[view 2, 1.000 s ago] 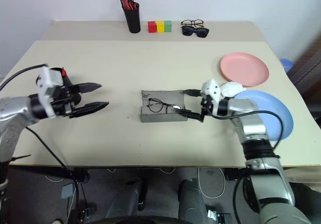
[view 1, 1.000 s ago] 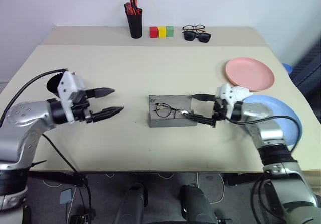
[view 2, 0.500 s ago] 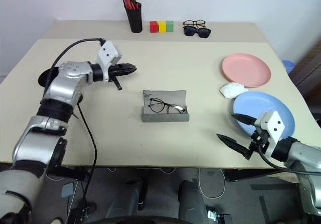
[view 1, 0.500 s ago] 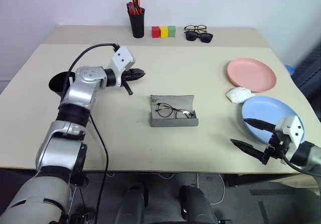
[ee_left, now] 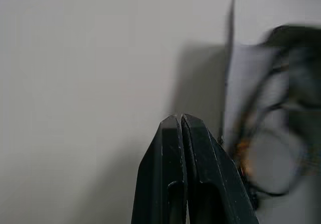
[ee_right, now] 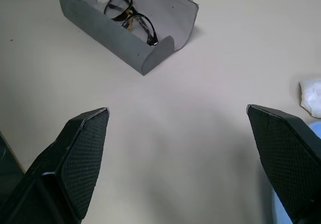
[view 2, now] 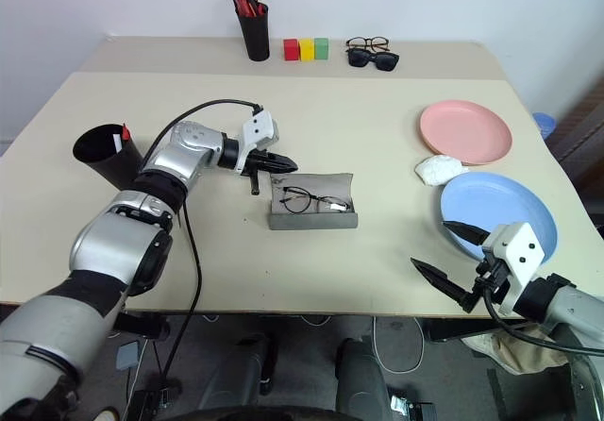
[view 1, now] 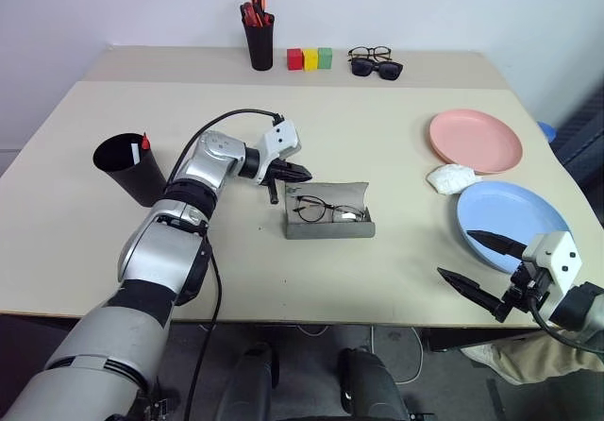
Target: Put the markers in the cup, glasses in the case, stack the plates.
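Silver-grey jointed arms, white wrist housings, black tapered jaws, looping black cables

Grey case [view 1: 329, 225], black-rimmed glasses [view 1: 326, 210], salmon pink plate [view 1: 476, 141], light blue plate [view 1: 510, 221], black cup [view 1: 129, 167]

A beige tabletop [view 1: 377, 128] is seen, with a raised strip along its far edge. On that strip a black pen holder [view 1: 258, 46] stands upright, filled with red and orange-capped pens [view 1: 251, 8]. Just beside it, three small blocks [view 1: 310, 58] are lined up touching: red, yellow, green. Near them lie sunglasses [view 1: 377, 68], with a dark-framed pair [view 1: 368, 54] just behind. A crumpled white wad [view 1: 449, 177] is set nearer the right edge.
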{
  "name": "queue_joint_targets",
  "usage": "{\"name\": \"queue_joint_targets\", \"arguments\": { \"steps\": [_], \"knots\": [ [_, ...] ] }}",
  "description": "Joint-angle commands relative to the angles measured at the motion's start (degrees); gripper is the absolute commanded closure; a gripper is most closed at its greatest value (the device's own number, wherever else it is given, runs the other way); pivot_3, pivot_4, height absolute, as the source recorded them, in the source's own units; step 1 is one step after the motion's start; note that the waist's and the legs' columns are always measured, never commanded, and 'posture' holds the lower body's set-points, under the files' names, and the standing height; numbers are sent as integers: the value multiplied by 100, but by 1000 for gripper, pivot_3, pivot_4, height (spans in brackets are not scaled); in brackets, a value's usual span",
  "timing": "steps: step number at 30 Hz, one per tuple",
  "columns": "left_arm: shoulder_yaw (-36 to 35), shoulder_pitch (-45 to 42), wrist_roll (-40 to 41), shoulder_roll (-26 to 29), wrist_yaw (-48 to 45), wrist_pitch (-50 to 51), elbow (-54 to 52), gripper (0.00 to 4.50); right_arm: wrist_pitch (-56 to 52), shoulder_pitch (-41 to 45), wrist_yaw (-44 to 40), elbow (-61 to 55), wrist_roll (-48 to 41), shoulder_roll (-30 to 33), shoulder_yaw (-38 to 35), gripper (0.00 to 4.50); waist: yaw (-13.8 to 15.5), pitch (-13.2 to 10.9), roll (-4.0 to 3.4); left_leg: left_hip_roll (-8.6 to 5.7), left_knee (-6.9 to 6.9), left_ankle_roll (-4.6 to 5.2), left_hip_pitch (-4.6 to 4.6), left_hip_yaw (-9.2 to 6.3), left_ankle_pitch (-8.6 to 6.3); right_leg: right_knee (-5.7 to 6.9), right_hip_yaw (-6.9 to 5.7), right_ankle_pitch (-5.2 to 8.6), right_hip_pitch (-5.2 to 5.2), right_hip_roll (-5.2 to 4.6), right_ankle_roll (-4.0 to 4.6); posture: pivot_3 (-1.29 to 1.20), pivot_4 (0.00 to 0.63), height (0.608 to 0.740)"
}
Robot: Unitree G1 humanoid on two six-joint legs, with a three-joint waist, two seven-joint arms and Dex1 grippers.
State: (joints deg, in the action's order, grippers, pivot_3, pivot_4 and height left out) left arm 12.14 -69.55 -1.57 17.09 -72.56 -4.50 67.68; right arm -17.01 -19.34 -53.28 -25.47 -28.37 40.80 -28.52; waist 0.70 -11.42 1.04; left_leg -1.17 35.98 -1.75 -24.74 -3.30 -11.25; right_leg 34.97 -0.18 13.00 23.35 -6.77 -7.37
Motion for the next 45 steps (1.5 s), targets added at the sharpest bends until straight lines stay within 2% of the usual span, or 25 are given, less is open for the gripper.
{"name": "queue_joint_targets", "arguments": {
  "steps": [1,5,9,12,17,24,31,36,42,45],
  "knots": [
    [-137,71,416,252,-1375,433,-822,4444,130,-19,73,-210,-65,-52,-67,0,-5,0,-1,0,0,0,-3,-1,0,0,0,-5,2,0,7,0,150,740],
    [68,740,599,577,-1948,925,-2150,4444,197,-5,115,-161,-27,-95,20,0,-21,4,-8,1,1,2,-2,-2,-1,1,1,-6,1,0,11,0,150,740],
    [470,1621,874,901,-1994,1696,-3737,4444,220,108,157,-9,-8,-95,137,0,-13,4,-8,3,4,2,-1,-7,0,7,1,-6,0,0,12,0,150,740],
    [341,1992,1015,843,-1761,2123,-4415,4444,248,205,148,112,19,-74,206,0,9,4,-7,2,8,2,-1,-8,0,5,1,-5,-3,-2,13,0,150,740],
    [-97,1516,875,591,-572,1977,-3898,4444,257,388,115,268,24,-14,252,0,11,3,-5,-1,19,3,-7,-15,0,5,0,-5,-5,-2,12,0,150,740],
    [-49,661,195,230,1114,1195,-2380,4444,292,446,113,322,54,-61,329,0,3,3,-6,-2,16,4,-5,-14,0,10,-1,-5,-4,0,5,0,150,740],
    [149,13,-440,-137,1911,219,-677,4444,361,354,168,258,39,-125,340,0,9,2,-3,-3,16,4,-6,-11,0,10,-2,2,-3,0,-10,0,150,740],
    [114,-145,-573,-263,1669,-74,-79,4444,370,252,237,141,28,-171,345,0,3,2,-3,-4,16,3,-6,-10,0,10,-2,-4,-3,0,-17,0,150,740],
    [-5,-57,-267,-110,-28,398,-285,4444,375,188,277,95,13,-171,336,0,-3,2,-3,-3,15,3,-6,-7,0,10,-2,-5,-1,0,4,0,150,740],
    [-25,180,-114,10,-714,747,-771,4444,396,243,287,148,26,-185,400,0,-5,2,-4,-3,15,3,-6,-8,0,10,-2,-5,-1,0,5,0,150,740]
  ]
}}
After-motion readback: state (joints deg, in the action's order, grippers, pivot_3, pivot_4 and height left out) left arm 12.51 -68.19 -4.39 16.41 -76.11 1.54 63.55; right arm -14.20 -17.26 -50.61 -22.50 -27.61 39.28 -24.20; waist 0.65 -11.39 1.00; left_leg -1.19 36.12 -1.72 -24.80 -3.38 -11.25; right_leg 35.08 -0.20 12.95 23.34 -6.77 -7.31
